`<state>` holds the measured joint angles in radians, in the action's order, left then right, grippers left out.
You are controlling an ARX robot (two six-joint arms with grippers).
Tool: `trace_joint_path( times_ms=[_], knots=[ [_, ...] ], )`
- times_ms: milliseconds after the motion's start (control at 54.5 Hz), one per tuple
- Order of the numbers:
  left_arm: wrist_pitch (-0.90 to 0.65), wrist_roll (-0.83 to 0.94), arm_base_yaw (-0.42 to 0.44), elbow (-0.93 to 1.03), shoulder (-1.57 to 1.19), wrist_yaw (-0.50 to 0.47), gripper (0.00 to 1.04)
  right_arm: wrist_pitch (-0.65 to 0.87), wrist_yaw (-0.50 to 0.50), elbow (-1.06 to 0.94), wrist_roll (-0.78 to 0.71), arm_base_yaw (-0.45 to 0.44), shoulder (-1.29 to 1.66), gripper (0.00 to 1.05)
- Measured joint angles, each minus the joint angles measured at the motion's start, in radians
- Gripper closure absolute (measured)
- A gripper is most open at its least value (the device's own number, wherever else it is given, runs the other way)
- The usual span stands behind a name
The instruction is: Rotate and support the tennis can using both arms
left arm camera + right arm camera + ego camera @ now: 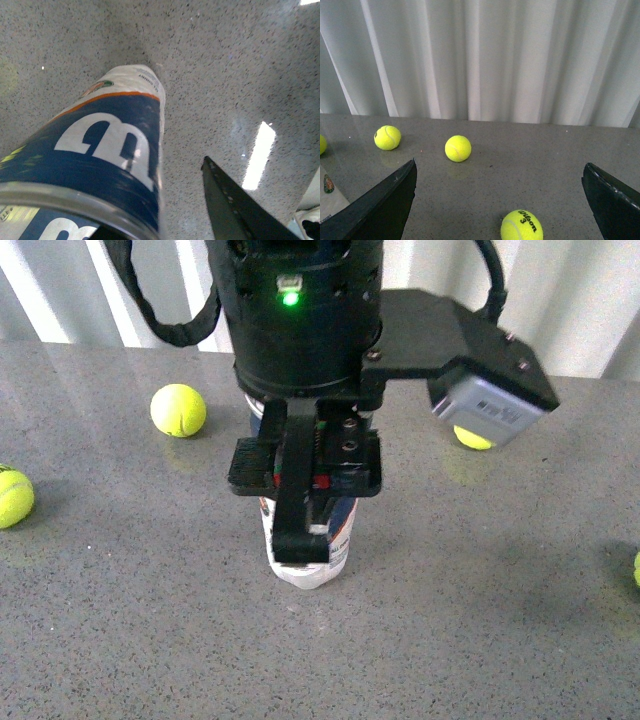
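The tennis can [305,562] stands upright on the grey table, white end down, mostly hidden by my left arm. Seen from above in the left wrist view, the can [95,150] shows its navy label, white W and orange stripe. My left gripper [305,502] hangs open over the can's upper part. One finger [227,200] is clear of the can's side and the other is hidden behind it. My right gripper [499,167] is open wide and low over the table, facing the curtain. A white corner of the can [327,196] shows beside one of its fingers.
Yellow-green tennis balls lie about: one at the back left [178,410], one at the left edge [12,498], one behind the grey box [470,437]. A Wilson 3 ball [521,226] sits between the right fingers, and three balls [457,148] [387,137] lie further off.
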<state>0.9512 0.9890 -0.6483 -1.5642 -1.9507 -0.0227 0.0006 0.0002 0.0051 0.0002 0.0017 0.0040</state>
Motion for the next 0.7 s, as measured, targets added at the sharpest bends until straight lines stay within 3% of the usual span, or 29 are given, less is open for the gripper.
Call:
trace_joint_path(
  times_ms=[330,422,697],
  knots=[
    [0.008,-0.079,0.012,-0.104,0.024,0.076,0.24,0.0,0.0,0.0,0.0,0.0,0.0,0.07],
    [-0.036,-0.143,0.037,-0.1,0.05,0.129,0.06,0.0,0.0,0.0,0.0,0.0,0.0,0.07],
    [-0.296,-0.441,0.104,0.076,0.22,0.334,0.07,0.0,0.0,0.0,0.0,0.0,0.0,0.07]
  ],
)
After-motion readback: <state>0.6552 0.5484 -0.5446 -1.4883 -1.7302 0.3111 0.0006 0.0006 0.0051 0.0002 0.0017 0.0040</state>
